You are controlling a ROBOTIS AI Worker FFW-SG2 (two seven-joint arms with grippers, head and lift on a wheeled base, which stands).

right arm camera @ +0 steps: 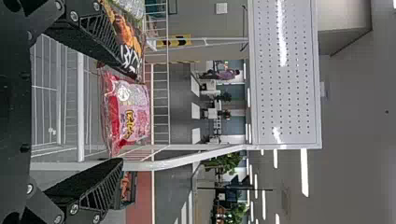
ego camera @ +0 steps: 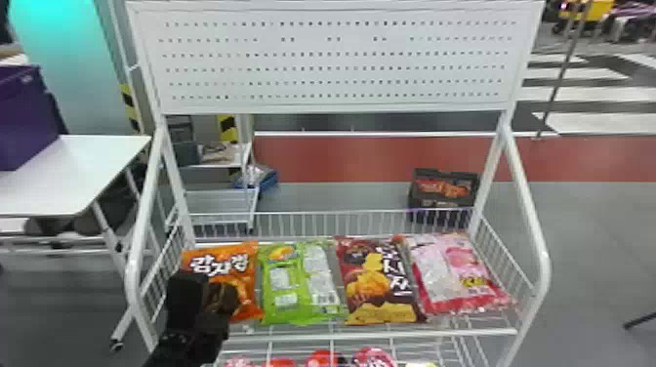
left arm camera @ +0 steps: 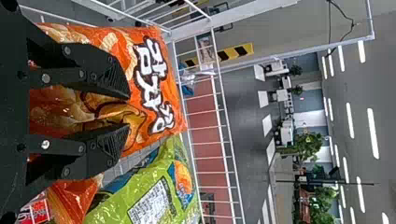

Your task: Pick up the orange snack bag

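- Orange snack bag (ego camera: 219, 263) lay face up at the left end of the wire shelf (ego camera: 390, 335), its broad front offered to a reach from above.
- Left end effector (left arm camera: 127, 110) was closing its fingers on the bag's near part, one on each side of a puckered fold, presumably to gather loose film.
- Green bag (ego camera: 297, 285), brown bag (ego camera: 373, 283) and pink bag (ego camera: 454, 273) ran rightward, probably laid out for separate picking.
- Right end effector (right arm camera: 128, 119), fingers wide apart, was at the right, likely unneeded there.
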